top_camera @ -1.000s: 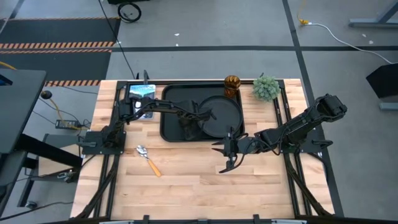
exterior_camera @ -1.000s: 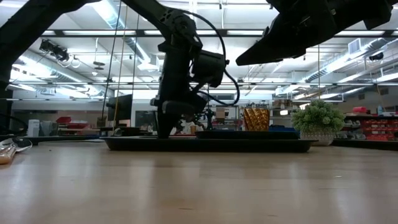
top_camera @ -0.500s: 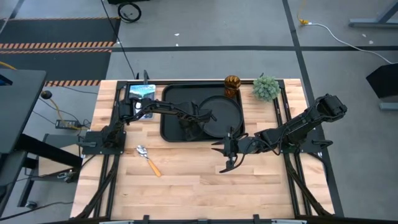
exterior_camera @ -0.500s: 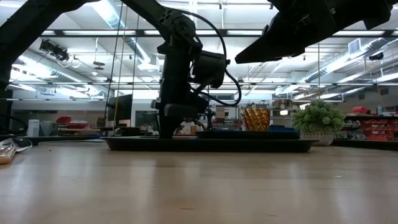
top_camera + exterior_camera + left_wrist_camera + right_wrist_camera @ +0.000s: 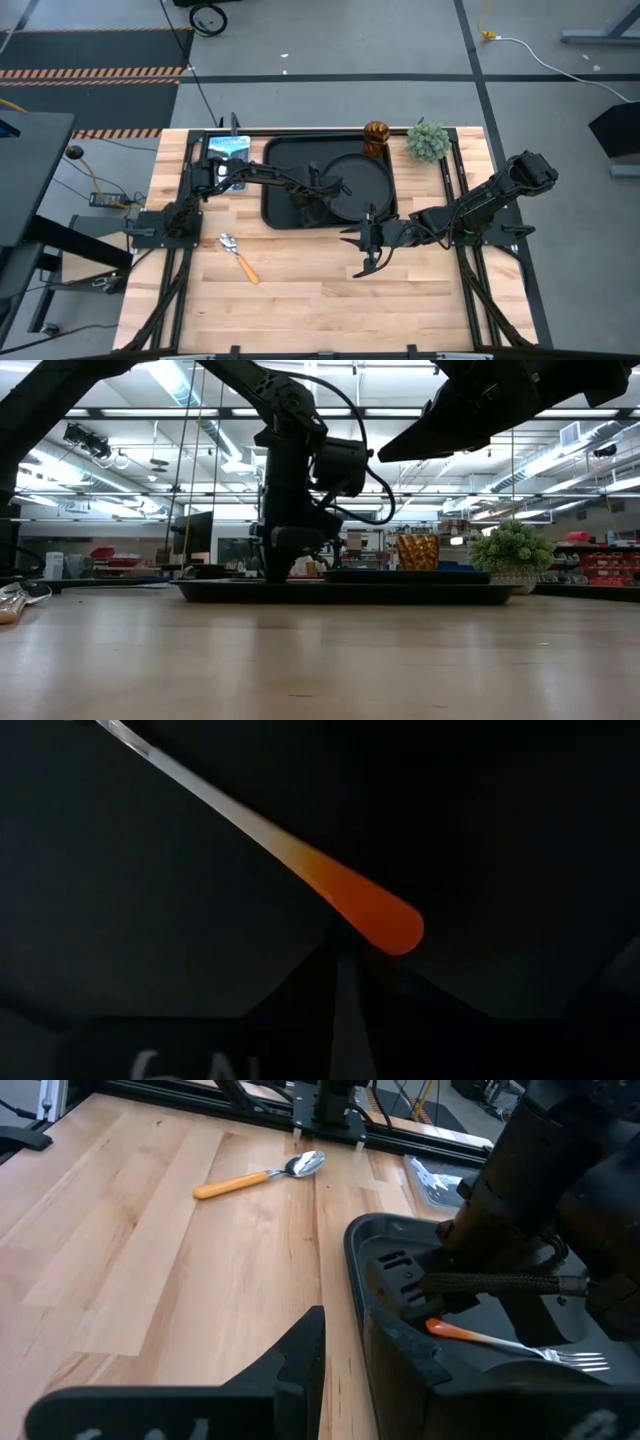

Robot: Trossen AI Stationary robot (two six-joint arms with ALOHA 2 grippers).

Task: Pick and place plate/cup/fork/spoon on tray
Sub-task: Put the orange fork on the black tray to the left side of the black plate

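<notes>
Tray [image 5: 275, 205] — black, rectangular, at the table's far middle, holding the round plate [image 5: 360, 182] on its right half and the fork [image 5: 510, 1344], red-orange handle, lying on its floor. Cup [image 5: 376, 135] — amber, on the tray, in its far right corner; spoon [image 5: 238, 257] on bare wood, well to the left. Left gripper [image 5: 305, 207] — low over the tray, its fingers closed on the fork's handle end; right gripper [image 5: 362, 248] — in front of the tray, fingers spread, empty.

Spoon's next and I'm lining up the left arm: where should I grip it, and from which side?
Grip the spoon on its yellow-orange handle, coming straight down from above. It lies flat on bare wood with open table all round, and the straight handle is likely easier to pinch than the rounded bowl.
</notes>
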